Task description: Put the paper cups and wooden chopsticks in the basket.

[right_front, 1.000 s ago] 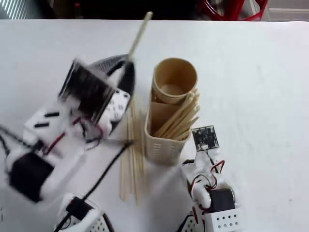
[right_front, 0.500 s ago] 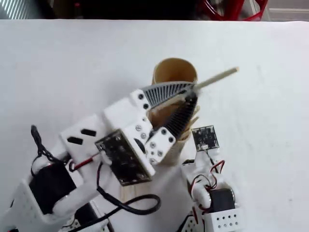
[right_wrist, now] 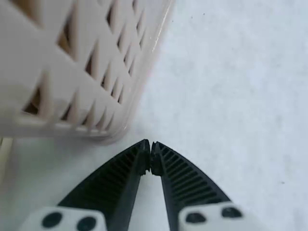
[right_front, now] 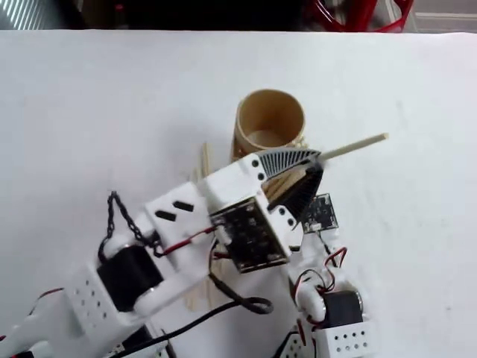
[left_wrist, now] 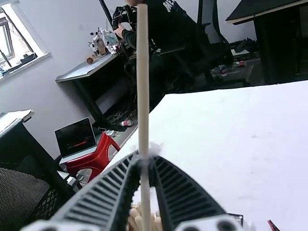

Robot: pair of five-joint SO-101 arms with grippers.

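While the left tool (right_front: 318,159) clamps one chopstick (right_front: 358,144) standing steeply, the basket (right_wrist: 72,126) sits just beneath, so the stick probably needs no tilting.

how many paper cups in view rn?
1. The cup stands upright just beyond the left gripper. That arm covers the area on its near side, so more may be hidden there or nested inside the cup.

Basket (right_wrist: 77,67) was mostly hidden beneath the left arm (right_front: 179,224), cropped in the right wrist view, loose chopsticks (right_front: 204,158) largely covered too.
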